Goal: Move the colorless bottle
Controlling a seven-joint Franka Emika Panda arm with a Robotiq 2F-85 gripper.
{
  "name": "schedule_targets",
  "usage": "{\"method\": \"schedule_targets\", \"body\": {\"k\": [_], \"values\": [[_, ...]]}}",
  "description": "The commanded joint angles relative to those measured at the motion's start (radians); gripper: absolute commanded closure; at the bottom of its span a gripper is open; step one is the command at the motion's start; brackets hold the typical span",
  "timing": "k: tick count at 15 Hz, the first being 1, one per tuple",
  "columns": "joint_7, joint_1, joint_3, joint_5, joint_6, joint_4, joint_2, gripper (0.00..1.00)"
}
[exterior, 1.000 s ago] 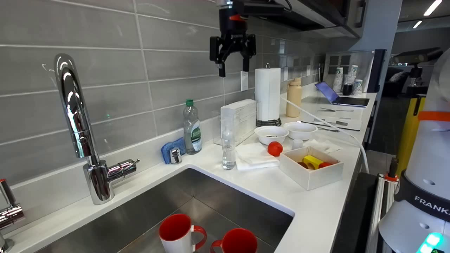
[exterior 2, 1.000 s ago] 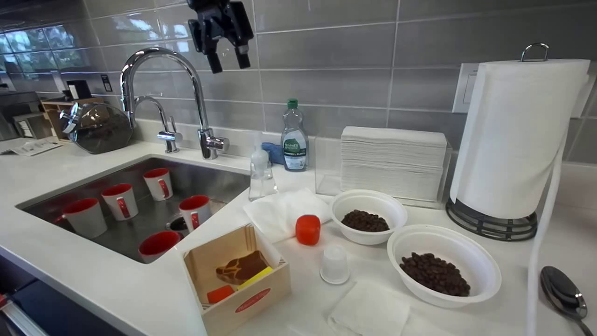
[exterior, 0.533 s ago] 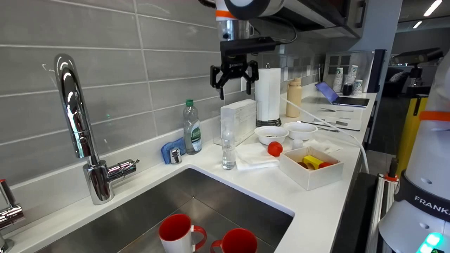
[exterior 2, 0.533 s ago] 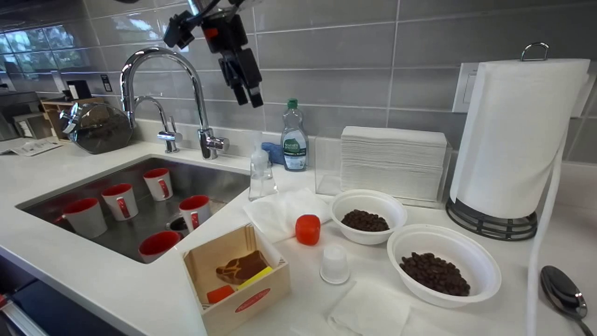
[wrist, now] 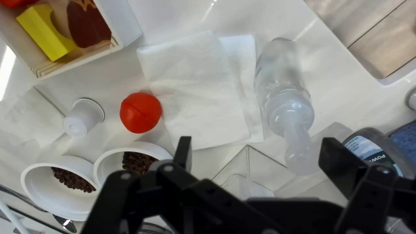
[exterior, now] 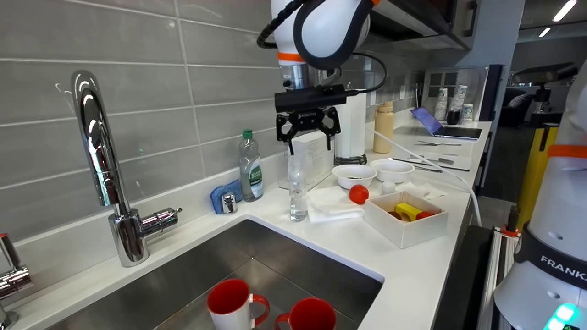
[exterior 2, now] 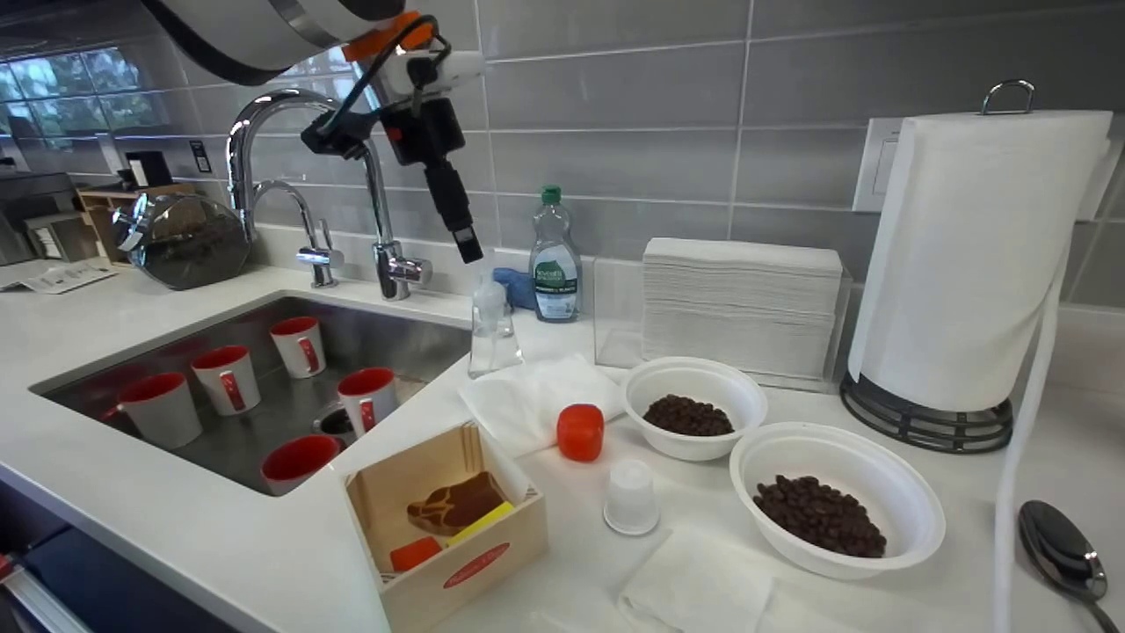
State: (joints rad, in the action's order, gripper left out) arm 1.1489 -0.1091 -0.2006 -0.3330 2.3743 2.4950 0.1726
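The colorless bottle (exterior: 298,199) stands upright on the counter by the sink corner. It also shows in an exterior view (exterior 2: 494,338), left of the green-topped bottle (exterior 2: 555,264). In the wrist view the colorless bottle (wrist: 288,109) is seen from above, its clear top lying between the finger lines, nearer the right finger. My gripper (exterior: 310,149) is open and empty, pointing down, just above the height of the bottle's top. In an exterior view the fingertips (exterior 2: 470,251) appear right over the bottle's top, with no clear contact. The gripper (wrist: 258,149) has its fingers wide apart in the wrist view.
A clear holder with paper towels (exterior 2: 738,308) and a paper-towel roll (exterior 2: 976,264) stand along the wall. A napkin (exterior: 332,204), a red ball-like piece (exterior: 358,194), a wooden box (exterior: 403,229) and white bowls (exterior 2: 835,501) are nearby. The sink (exterior: 284,243) holds mugs.
My arm has come down a long way toward the colorless bottle, and the gripper has turned and stays open. The bottle and the other objects have not moved.
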Motion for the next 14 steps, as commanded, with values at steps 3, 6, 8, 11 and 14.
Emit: {"method": "schedule_targets", "body": {"k": [3,6,8,11,14], "values": [[0.142,0.025,0.03,-0.047,0.073,-0.004,-0.03,0.0],[0.16,0.032,0.039,-0.042,0.089,-0.011,-0.036,0.0],[0.174,0.032,0.044,-0.047,0.099,-0.016,-0.045,0.0],[0.169,0.036,0.055,-0.025,0.109,-0.02,-0.048,0.0],[0.159,0.039,0.072,-0.001,0.12,-0.019,-0.049,0.0]]}}
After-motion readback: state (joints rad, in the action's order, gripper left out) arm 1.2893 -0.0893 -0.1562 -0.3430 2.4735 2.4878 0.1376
